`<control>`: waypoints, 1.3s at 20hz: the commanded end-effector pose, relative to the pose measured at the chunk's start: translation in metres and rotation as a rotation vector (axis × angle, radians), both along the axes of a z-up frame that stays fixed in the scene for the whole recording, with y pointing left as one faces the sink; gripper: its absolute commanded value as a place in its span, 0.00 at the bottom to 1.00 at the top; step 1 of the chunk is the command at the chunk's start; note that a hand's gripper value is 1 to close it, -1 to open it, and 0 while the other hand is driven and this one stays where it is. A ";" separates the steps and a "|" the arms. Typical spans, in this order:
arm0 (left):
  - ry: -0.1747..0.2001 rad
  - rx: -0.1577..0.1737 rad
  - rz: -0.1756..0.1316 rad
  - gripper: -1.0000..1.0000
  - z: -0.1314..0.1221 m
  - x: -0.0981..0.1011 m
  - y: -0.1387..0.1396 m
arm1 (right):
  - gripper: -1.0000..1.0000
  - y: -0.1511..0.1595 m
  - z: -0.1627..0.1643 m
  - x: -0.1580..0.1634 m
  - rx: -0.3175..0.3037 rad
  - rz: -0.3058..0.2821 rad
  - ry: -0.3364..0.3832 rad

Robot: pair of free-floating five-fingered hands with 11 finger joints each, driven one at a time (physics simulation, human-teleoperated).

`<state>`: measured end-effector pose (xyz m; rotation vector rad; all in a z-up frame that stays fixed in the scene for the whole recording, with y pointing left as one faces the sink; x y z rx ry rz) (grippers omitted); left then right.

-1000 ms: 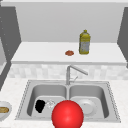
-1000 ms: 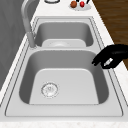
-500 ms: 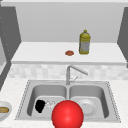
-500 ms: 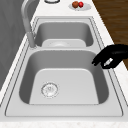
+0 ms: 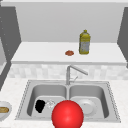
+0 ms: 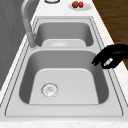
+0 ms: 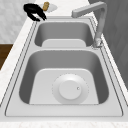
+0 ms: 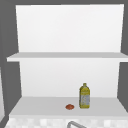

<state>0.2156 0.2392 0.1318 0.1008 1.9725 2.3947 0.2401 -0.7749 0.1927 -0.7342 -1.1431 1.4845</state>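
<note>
The left hand (image 5: 40, 106) hangs at the lower left of the front view, over the left sink basin (image 5: 46, 93). Its fingers (image 6: 98, 58) are curled, pinching nothing. A red ball (image 5: 67, 114) sits at bottom centre.

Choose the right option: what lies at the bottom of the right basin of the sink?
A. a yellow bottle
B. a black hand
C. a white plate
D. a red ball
C: a white plate lies flat on the floor of the right basin, seen in the front view and the right side view.
</note>
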 end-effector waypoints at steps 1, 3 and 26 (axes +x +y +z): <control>0.000 0.000 0.000 0.50 0.000 0.000 0.000 | 0.00 -0.008 0.018 0.001 0.000 0.002 0.047; 0.000 0.000 0.000 0.50 0.000 0.000 0.000 | 0.00 -0.012 0.025 0.001 -0.008 0.002 0.066; 0.000 0.000 0.000 0.50 0.000 0.000 0.000 | 0.00 -0.027 0.186 -0.027 -0.027 0.003 0.176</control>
